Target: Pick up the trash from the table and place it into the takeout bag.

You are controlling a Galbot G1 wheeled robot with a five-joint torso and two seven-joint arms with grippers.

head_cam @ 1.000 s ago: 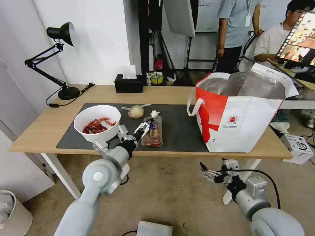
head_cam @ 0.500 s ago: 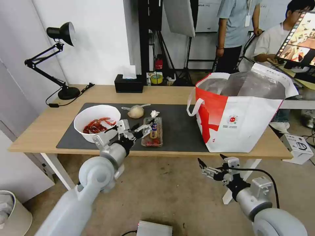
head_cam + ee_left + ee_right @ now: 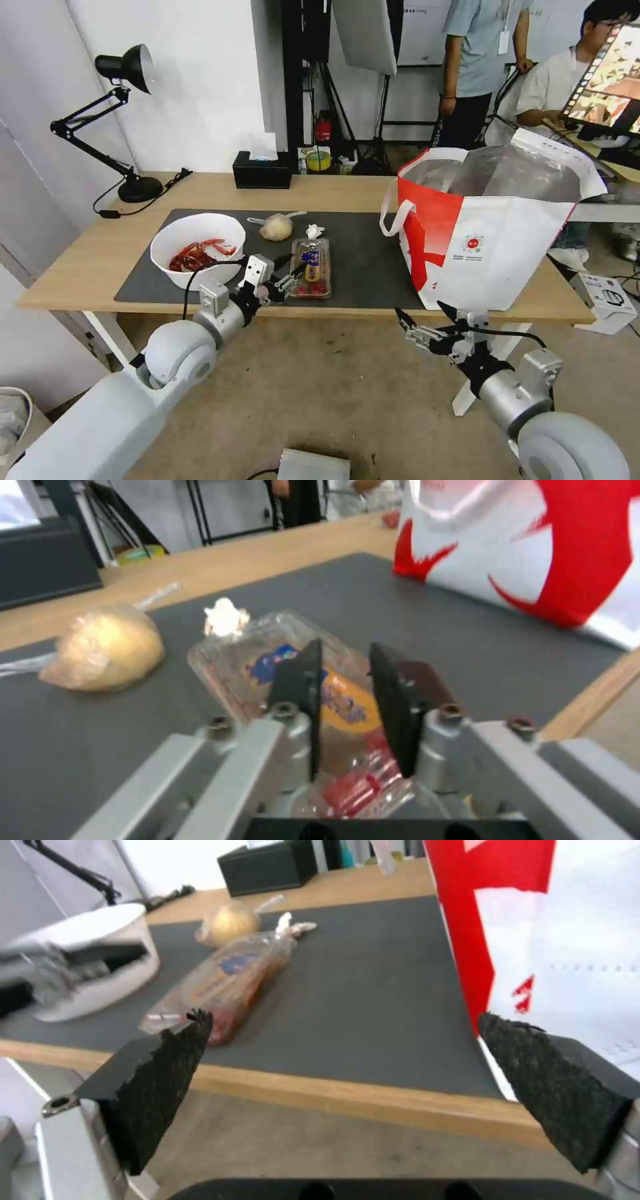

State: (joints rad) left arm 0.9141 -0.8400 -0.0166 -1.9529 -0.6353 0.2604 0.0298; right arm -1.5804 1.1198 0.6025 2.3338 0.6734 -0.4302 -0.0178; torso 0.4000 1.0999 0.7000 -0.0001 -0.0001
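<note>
Table (image 3: 80, 267): light wood, carrying a dark grey mat (image 3: 360, 253) that is stopping just short of the near edge; a wide stretch of bare mat is lying open between the plastic tray (image 3: 311, 268) and the takeout bag (image 3: 490, 227). Bag is standing upright at the right end, mouth gaping, foil lining showing, red side panel facing the tray. Tray: clear, hinged, lying lengthwise near the mat's front edge, holding red scraps and a blue-and-orange label. Tissue wad (image 3: 313, 231) is sitting just behind the tray; tied bag with beige lump (image 3: 276, 227) beside it; white bowl of red shells (image 3: 197, 250) to the left. Left gripper (image 3: 283, 275) is hovering at the tray's near end, jaws narrowly parted, holding nothing. Right gripper (image 3: 421, 319) is hovering just in front of the table, above its height, jaws spread wide, empty.
</note>
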